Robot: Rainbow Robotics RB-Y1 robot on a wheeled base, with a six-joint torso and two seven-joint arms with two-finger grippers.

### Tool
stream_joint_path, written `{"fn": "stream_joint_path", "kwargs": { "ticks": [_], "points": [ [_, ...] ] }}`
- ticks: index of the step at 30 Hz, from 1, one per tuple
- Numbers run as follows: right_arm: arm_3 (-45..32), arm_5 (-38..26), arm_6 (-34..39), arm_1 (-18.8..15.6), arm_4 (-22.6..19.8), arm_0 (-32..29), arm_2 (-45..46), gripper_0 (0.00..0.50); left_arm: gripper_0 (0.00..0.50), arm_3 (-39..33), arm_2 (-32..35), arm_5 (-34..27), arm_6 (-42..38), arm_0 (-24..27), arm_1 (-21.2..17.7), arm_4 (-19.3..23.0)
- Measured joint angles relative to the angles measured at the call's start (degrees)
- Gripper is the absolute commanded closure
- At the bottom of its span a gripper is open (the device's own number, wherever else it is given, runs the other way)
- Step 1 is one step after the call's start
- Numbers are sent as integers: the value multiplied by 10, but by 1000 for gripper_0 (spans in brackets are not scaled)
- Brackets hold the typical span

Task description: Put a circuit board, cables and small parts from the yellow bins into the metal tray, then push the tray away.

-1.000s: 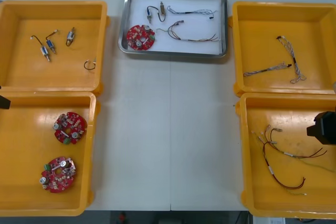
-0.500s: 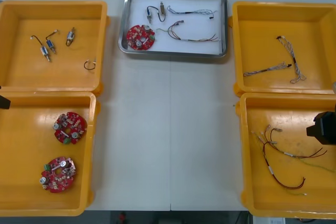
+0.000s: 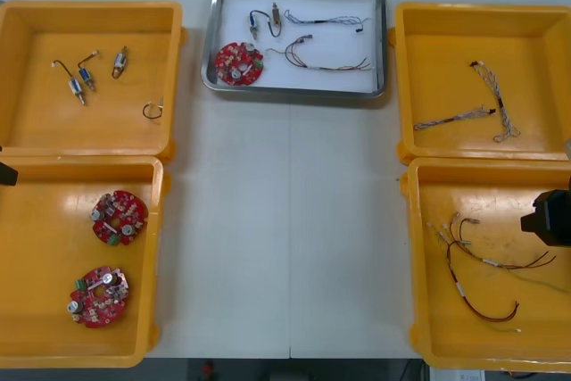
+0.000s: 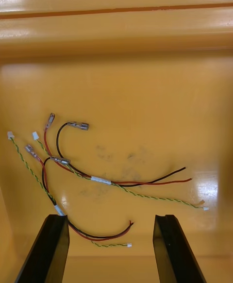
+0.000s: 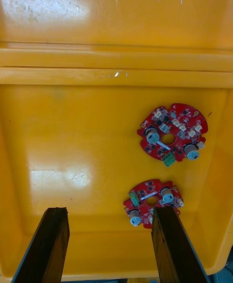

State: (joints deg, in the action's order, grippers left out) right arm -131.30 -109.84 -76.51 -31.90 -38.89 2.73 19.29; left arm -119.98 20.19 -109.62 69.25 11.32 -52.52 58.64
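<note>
The metal tray [image 3: 383,37] sits at the far side of the table [image 3: 285,220], holding a circuit board [image 3: 238,63], cables [image 3: 326,62] and small metal parts [image 3: 276,15], so I judge both loading and push done. My right gripper [image 4: 109,220] hangs wide open and empty above the red and yellow cables [image 4: 97,178] in the near right yellow bin [image 3: 412,247]. My left gripper [image 5: 109,212], equally wide, hangs over the spare circuit boards [image 5: 173,131] in the near left yellow bin [image 3: 159,247]. Both are parked aside, probably to leave the tray's lane free.

The tray [image 3: 339,83] sits far and central on the worktop [image 3: 285,220] — in it lie a board [image 3: 238,63], cables [image 3: 326,67] and a small part [image 3: 276,15]. Left of the tray, the far bin [image 3: 36,122] holds small parts [image 3: 86,72] and the near bin [image 3: 36,310] two boards [image 3: 119,217] — right of the tray, two bins [image 3: 446,33] hold more cables [image 3: 496,100].
</note>
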Motion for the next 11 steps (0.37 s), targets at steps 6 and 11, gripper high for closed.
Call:
{"fn": "stream_joint_path", "kwargs": {
  "ticks": [6,11],
  "points": [
    [0,0,0,0,0,0,0,0,0,0,0,0,0,0,0,0],
    [0,0,0,0,0,0,0,0,0,0,0,0,0,0,0,0]
  ]
}}
